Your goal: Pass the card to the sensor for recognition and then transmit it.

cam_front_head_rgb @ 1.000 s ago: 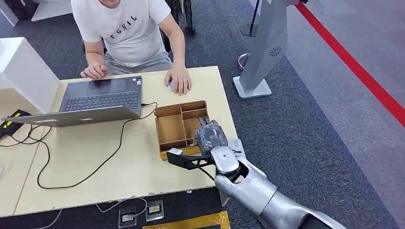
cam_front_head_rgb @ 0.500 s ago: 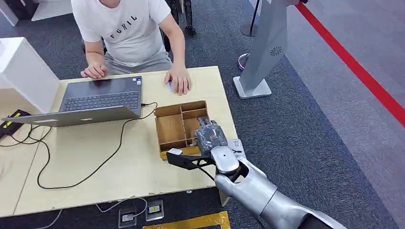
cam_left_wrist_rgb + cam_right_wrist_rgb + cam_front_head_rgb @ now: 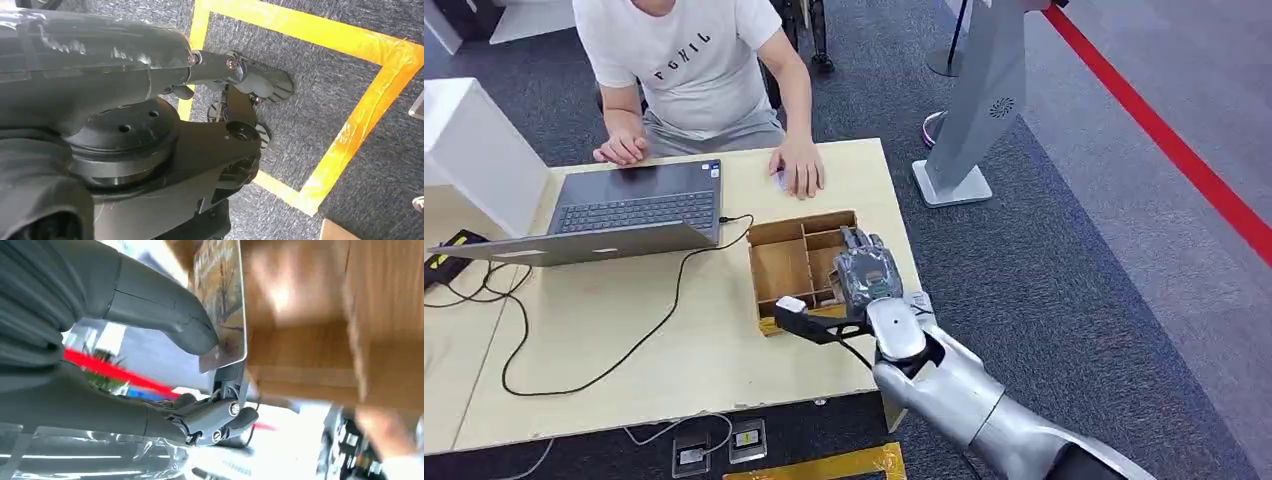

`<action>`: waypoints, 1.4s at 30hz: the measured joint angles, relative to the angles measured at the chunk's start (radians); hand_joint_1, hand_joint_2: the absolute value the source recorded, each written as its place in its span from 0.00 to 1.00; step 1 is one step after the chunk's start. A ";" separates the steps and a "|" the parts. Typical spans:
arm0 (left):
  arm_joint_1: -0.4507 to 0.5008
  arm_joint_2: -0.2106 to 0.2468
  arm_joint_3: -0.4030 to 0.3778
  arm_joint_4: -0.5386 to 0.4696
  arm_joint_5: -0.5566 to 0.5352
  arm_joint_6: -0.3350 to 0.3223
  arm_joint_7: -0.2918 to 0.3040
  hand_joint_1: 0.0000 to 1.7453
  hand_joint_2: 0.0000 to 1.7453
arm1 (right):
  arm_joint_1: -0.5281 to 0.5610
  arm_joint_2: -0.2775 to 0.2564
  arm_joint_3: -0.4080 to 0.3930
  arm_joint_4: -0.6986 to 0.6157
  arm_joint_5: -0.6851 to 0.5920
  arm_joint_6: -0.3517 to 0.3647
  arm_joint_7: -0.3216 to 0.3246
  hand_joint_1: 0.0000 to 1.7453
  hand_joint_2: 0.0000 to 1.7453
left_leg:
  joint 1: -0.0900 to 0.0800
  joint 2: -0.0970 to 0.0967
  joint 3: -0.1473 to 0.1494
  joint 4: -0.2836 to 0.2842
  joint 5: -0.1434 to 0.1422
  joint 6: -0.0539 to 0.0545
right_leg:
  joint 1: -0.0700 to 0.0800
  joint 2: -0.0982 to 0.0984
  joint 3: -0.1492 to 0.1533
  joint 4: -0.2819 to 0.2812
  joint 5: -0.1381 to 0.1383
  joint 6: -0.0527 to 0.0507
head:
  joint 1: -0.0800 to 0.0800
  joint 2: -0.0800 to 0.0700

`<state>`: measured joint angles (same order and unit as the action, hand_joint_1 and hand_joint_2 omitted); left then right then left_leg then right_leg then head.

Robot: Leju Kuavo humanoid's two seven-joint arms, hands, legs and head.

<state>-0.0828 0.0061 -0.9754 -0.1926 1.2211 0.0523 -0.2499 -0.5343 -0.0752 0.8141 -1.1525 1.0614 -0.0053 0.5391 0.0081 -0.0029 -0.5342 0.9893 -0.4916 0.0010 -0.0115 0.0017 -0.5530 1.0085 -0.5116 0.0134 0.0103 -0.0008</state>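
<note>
My right hand point(image 3: 867, 275) hangs over the right-hand compartments of the wooden divided box point(image 3: 781, 268) on the table's right side. In the right wrist view a printed card point(image 3: 220, 295) with a tree picture is pinched between the thick grey thumb point(image 3: 165, 310) and the darker fingers point(image 3: 215, 415) of that hand point(image 3: 100, 340), close above the box's wooden dividers point(image 3: 310, 350). From the head view the card itself is hidden under the hand.
A person sits at the far side of the table point(image 3: 624, 340), one hand on a mouse point(image 3: 796, 175). An open laptop point(image 3: 614, 215) and a black cable point(image 3: 624, 350) lie left of the box. A black device point(image 3: 449, 255) sits at the left edge. A grey stand point(image 3: 974, 110) rises beyond the table.
My right hand has moved a little farther over the box, away from the table's front edge. The person and the laptop stay as they were.
</note>
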 joint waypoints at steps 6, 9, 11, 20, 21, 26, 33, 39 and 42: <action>0.000 0.000 0.000 0.000 -0.009 -0.002 0.000 0.00 0.00 | -0.099 -0.022 0.000 -0.141 0.068 0.110 0.056 1.00 1.00 | 0.000 0.001 0.001 0.000 0.000 0.000 | 0.000 0.001 0.000 0.000 0.000 0.000 | 0.000 0.000; 0.000 0.000 0.000 0.000 -0.009 -0.003 0.000 0.00 0.00 | -0.126 -0.029 0.000 -0.190 0.073 0.122 0.057 1.00 1.00 | 0.000 0.001 0.000 0.000 0.000 0.000 | 0.000 0.000 0.000 0.000 0.000 0.000 | 0.000 0.000; 0.000 0.000 -0.001 0.000 -0.010 -0.010 -0.002 0.00 0.00 | -0.135 -0.034 0.002 -0.212 0.075 0.121 0.057 1.00 1.00 | 0.000 0.001 0.000 0.000 0.000 0.000 | 0.000 0.000 0.000 0.000 0.000 0.000 | 0.000 0.000; 0.000 0.001 -0.010 0.000 -0.006 -0.015 -0.002 0.00 0.00 | -0.165 -0.040 0.021 -0.252 0.072 0.110 0.046 1.00 1.00 | 0.000 0.001 0.000 0.000 0.000 0.000 | 0.000 0.000 0.000 0.000 0.000 0.000 | 0.000 0.000; 0.000 0.002 -0.010 0.000 -0.006 -0.015 -0.002 0.00 0.00 | -0.168 -0.040 0.024 -0.252 0.071 0.106 0.044 1.00 1.00 | 0.000 0.001 0.000 0.000 0.000 0.000 | 0.000 0.000 0.000 0.000 0.000 0.000 | 0.000 0.000; 0.000 0.003 -0.012 0.000 -0.019 -0.017 -0.002 0.00 0.00 | -0.205 -0.036 0.042 -0.238 -0.016 0.105 -0.003 1.00 1.00 | 0.000 0.001 0.000 0.000 0.000 0.000 | 0.000 0.000 0.000 0.000 0.000 0.000 | 0.000 0.000; 0.000 0.003 -0.019 0.000 -0.037 -0.031 -0.002 0.00 0.00 | -0.315 -0.024 0.075 -0.071 -0.243 0.148 -0.084 1.00 1.00 | 0.000 -0.001 -0.001 0.000 0.001 0.000 | 0.000 0.000 0.000 0.001 0.000 0.000 | 0.000 0.000; 0.000 0.003 -0.024 0.000 -0.037 -0.031 -0.002 0.00 0.00 | -0.402 0.003 0.114 0.076 -0.373 0.156 -0.098 1.00 1.00 | 0.000 -0.001 -0.002 0.000 0.001 0.000 | 0.000 -0.001 -0.001 0.001 0.000 0.000 | 0.000 0.000; 0.000 0.003 -0.024 0.000 -0.037 -0.031 -0.002 0.00 0.00 | -0.430 0.013 0.128 0.116 -0.388 0.158 -0.098 1.00 1.00 | 0.000 -0.001 -0.002 0.000 0.001 0.000 | 0.000 -0.001 -0.001 0.001 0.000 0.000 | 0.000 0.000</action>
<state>-0.0831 0.0095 -0.9998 -0.1926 1.1845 0.0217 -0.2518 -0.9647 -0.0618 0.9419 -1.0360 0.6737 0.1522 0.4414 0.0082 -0.0038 -0.5360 0.9894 -0.4910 0.0006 -0.0115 0.0012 -0.5540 1.0094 -0.5115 0.0133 0.0103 -0.0008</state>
